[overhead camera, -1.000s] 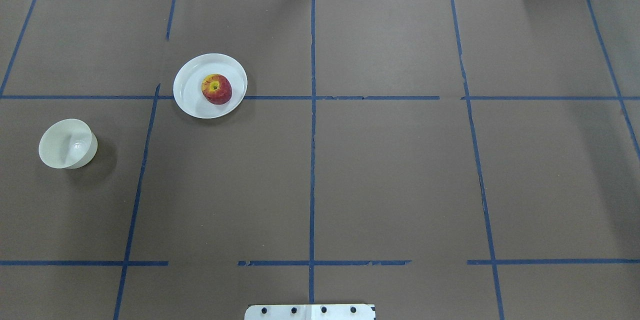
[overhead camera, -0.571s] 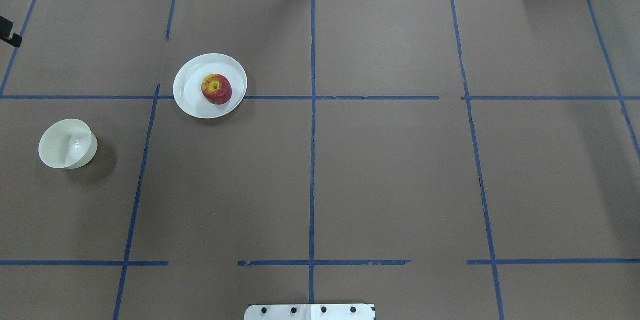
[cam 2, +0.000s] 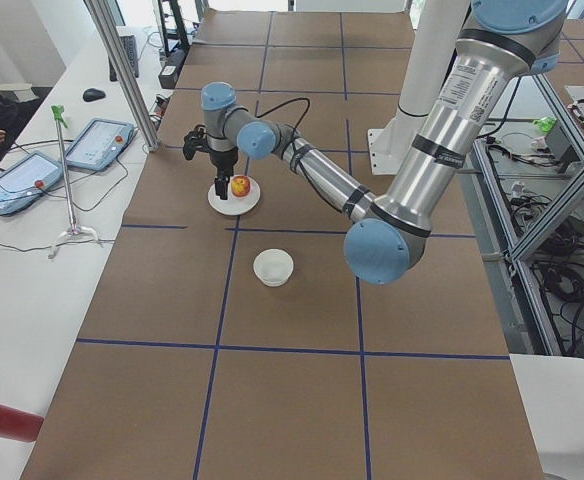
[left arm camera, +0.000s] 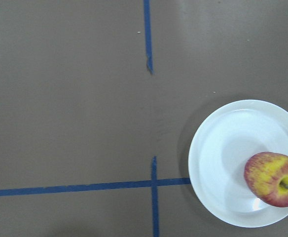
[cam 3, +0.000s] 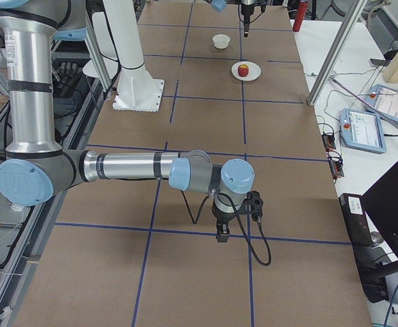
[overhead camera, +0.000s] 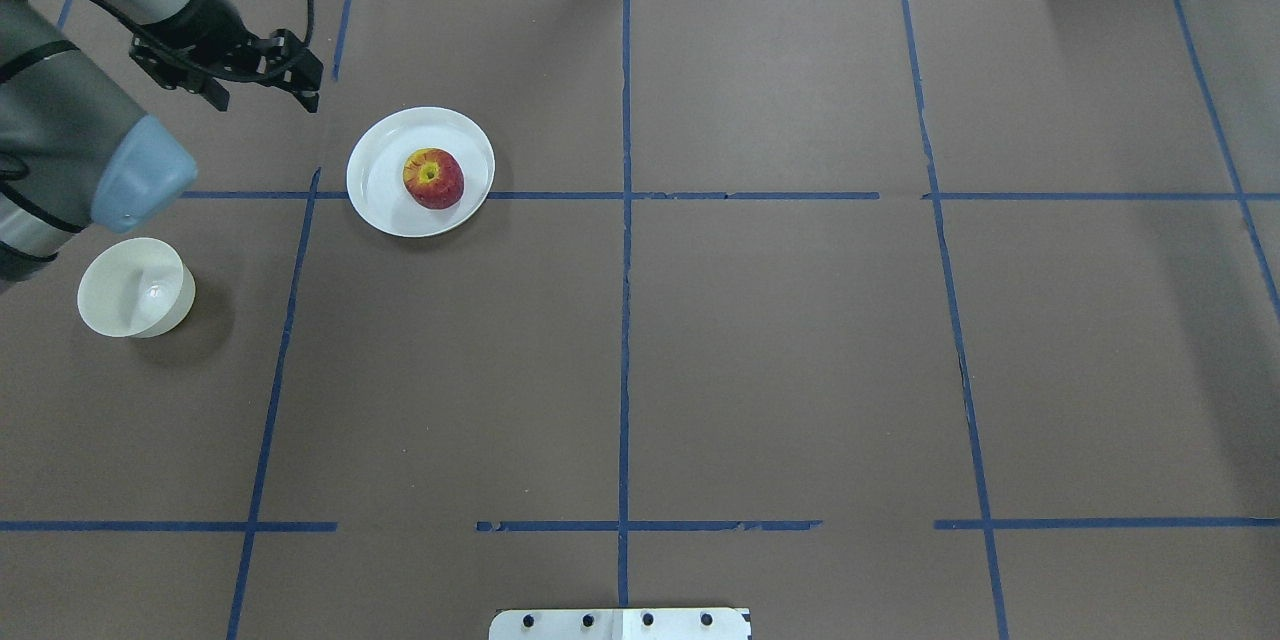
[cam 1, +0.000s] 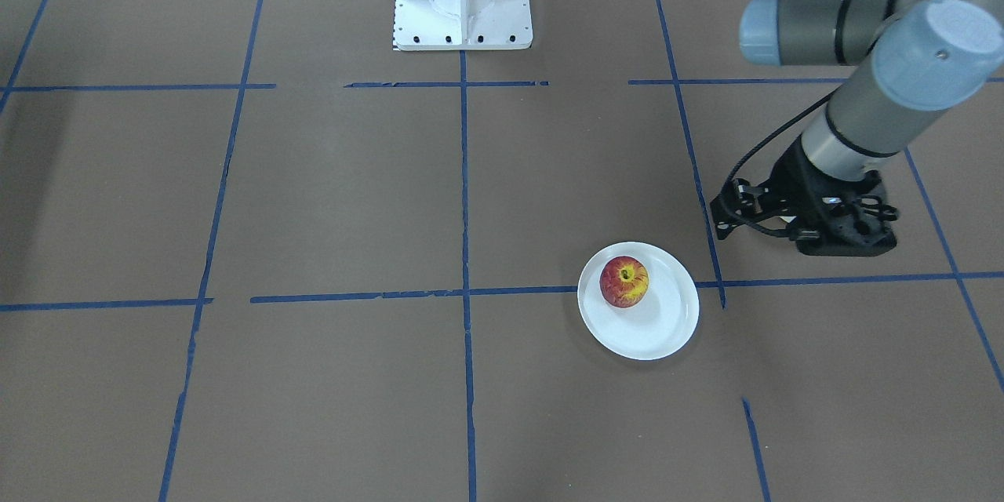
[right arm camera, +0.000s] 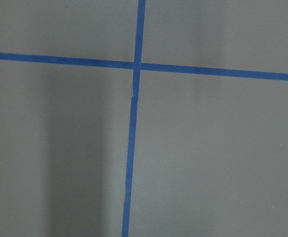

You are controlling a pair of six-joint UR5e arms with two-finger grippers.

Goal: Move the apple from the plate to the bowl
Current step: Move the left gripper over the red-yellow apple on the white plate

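Currently apple on plate, left gripper wide-jawed nearby, bowl well apart; right gripper, jaws untellable

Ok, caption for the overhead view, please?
Left gripper, open, hovers beside the plate holding the apple; the bowl sits empty.

Your brown worktop, gridded with blue tape, carried the plate and, well apart, the bowl.

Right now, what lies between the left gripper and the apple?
In the overhead view, only bare table and the plate's rim separate the open left gripper from the apple.
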